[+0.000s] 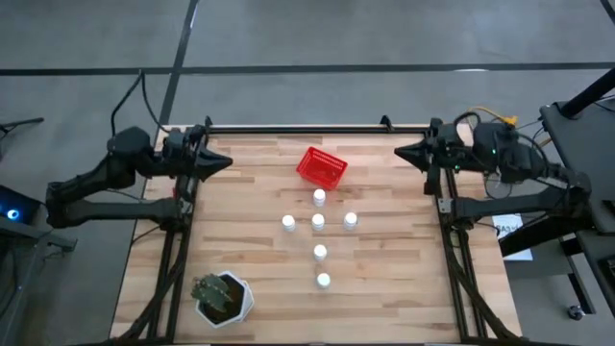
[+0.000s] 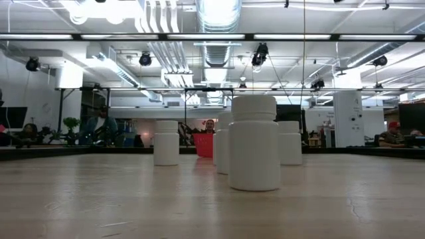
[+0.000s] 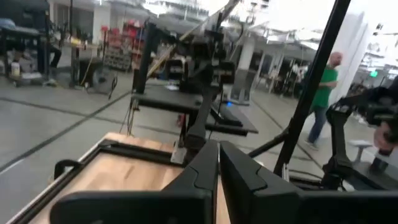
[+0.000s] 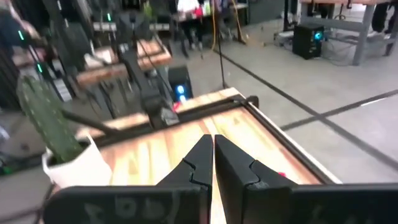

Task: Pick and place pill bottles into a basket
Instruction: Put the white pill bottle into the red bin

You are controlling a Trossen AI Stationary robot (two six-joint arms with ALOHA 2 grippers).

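Several small white pill bottles stand upright on the wooden table around its middle; the nearest one fills the middle of the low view. The red basket stands on the table just beyond them, toward the far edge, and shows behind the bottles in the low view. My left gripper is shut and empty above the table's far left part. My right gripper is shut and empty above the far right part. Both stand well apart from the bottles and the basket.
A white hexagonal pot with a cactus stands at the table's near left corner. Black frame rails run along the table's left, right and far edges. People show in the room beyond the table.
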